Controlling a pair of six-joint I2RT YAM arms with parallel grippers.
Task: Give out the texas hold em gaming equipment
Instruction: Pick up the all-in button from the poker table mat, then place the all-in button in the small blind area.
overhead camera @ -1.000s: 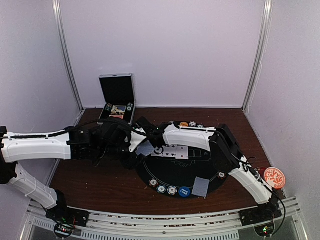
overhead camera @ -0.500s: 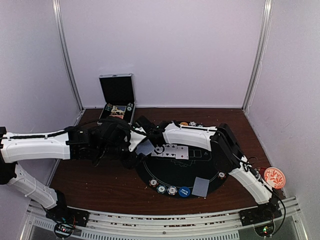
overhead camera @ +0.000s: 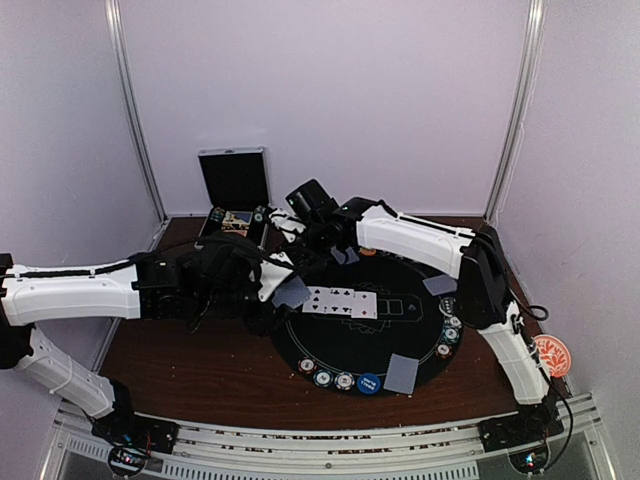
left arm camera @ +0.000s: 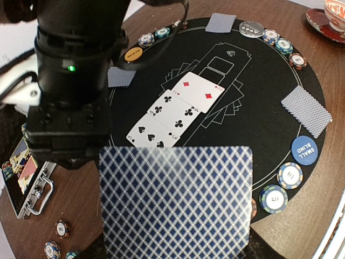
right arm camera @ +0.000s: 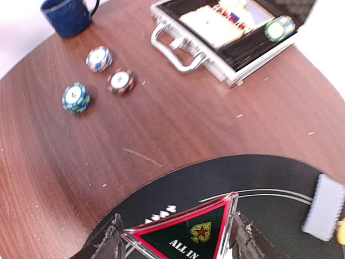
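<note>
My left gripper (overhead camera: 278, 291) is shut on a blue-diamond-backed playing card (left arm camera: 175, 202) over the left edge of the round black mat (overhead camera: 400, 335); the card hides its jaws. Three face-up cards (left arm camera: 175, 110) lie in a row at the mat's middle. My right gripper (right arm camera: 180, 240) is shut on the red "ALL IN" triangle marker (right arm camera: 188, 232), above the mat's back-left rim near the case. Chips (overhead camera: 333, 379) and a blue small-blind disc (left arm camera: 304, 150) sit on the front rim, and an orange disc (left arm camera: 132, 54) on the far side. Face-down cards (overhead camera: 403, 373) (overhead camera: 439, 284) lie on the mat.
An open metal case (right arm camera: 232, 32) stands at the back left. Three loose chips (right arm camera: 98, 58) and a blue mug (right arm camera: 67, 15) are on the wood beside it. A red floral cup and saucer (overhead camera: 549, 354) sit at the right edge. More chips (overhead camera: 450, 330) line the mat's right rim.
My right arm has swung from beside the left gripper up toward the back near the case, carrying the triangle marker and uncovering the mat's right side. The left arm has stayed put.
</note>
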